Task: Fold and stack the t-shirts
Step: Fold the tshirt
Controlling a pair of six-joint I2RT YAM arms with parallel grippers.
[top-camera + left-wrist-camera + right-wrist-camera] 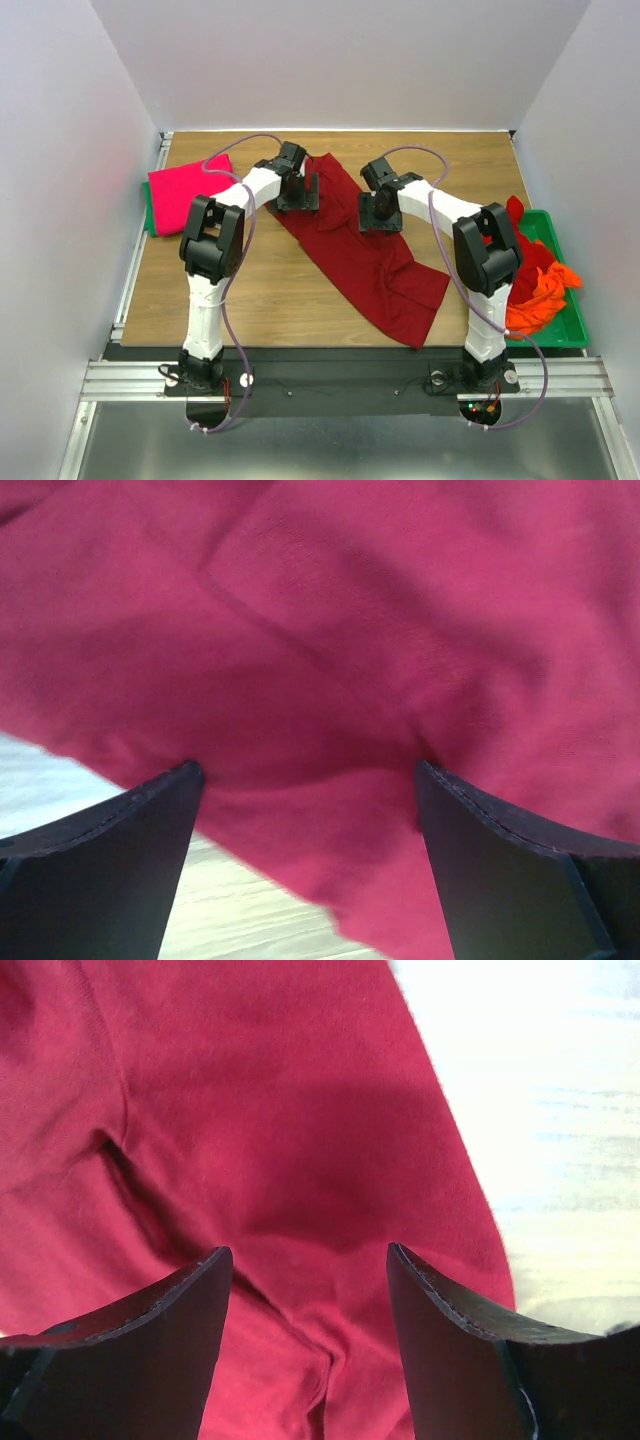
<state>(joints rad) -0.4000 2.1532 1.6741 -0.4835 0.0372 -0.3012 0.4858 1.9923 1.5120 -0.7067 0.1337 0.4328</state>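
Wood tabletop (250, 290) between white walls, seen from above: a dark red shirt (365, 250) lies diagonally across the middle. A folded pink shirt (190, 190) sits at the upper left. At the right edge a green tray (548, 228) holds an orange shirt (540, 295) and red cloth (535, 258). All the views show the jaws. The left gripper (305, 770) is spread wide, tips against the dark red shirt near its edge. The right gripper (310, 1250) is parted too, pinching nothing, over the same shirt, with bare wood at frame right.
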